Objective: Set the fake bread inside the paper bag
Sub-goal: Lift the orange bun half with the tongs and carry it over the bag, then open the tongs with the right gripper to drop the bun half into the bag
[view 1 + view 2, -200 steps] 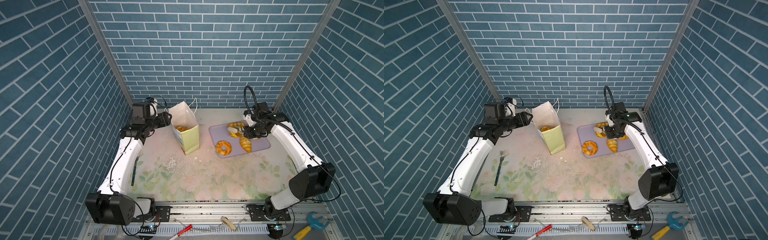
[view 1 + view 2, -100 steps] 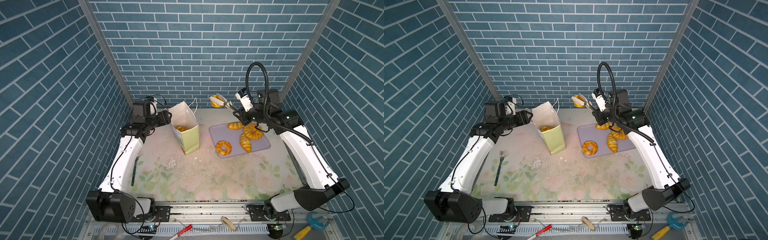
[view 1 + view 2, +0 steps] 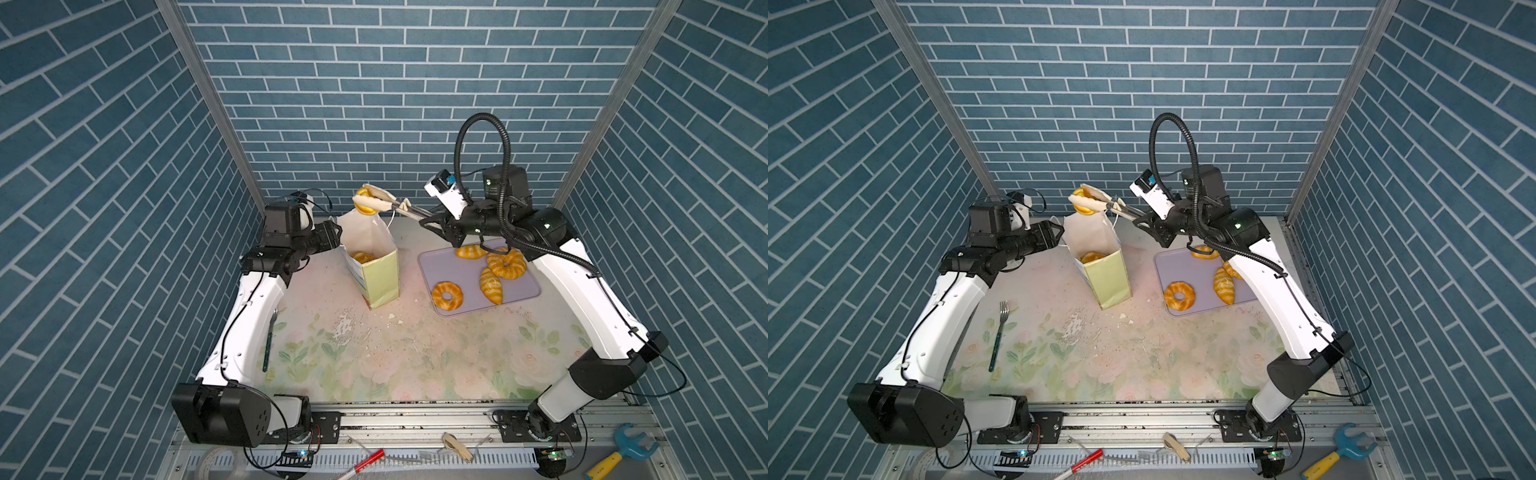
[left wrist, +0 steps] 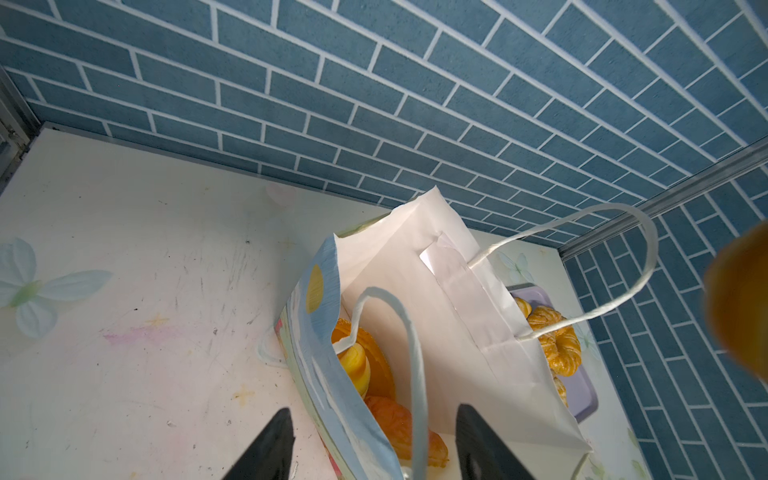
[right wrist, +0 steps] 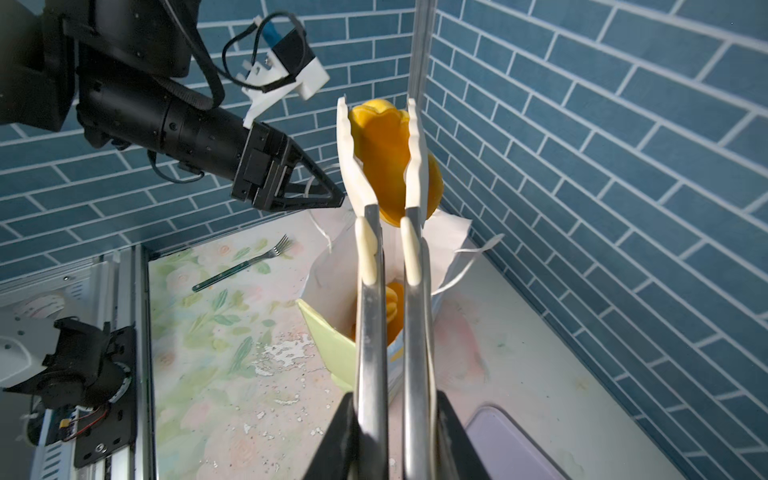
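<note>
A glossy, rounded orange bun [image 3: 365, 203] sits pinched in cream-tipped metal tongs [image 3: 397, 206] above the mouth of the tall pale-green paper bag [image 3: 380, 274], at 11 o'clock on the flowered surface [image 3: 415, 365]. The right claw [image 3: 432, 220] clamps the tongs' handles, its arm stretched out. The left claw [image 3: 334, 232] stands part-open with the bag's cord handle at its fingers.

Colours noted. The paper bag [image 3: 380, 276] has yellow-green outer sides, a white inside and white cord handles; one outer face, in the left wrist view, is pale blue with a yellow spot. Above the bag's mouth, the pastry [image 3: 366, 208] is glossy plain orange, and the tongs [image 3: 384, 194] have cream tips on steel-grey arms. Beside the bag, the tray [image 3: 521, 291] is flat lavender. On it, the ring doughnut [image 3: 447, 296] and croissant [image 3: 491, 286] are golden-orange with pale stripes. The table cover [image 3: 415, 365] under the bag is pale with a pink-and-green floral print. The walls [image 3: 374, 83] are teal-blue brick with light joints. The fork [image 3: 997, 340] has a dark green handle.
</note>
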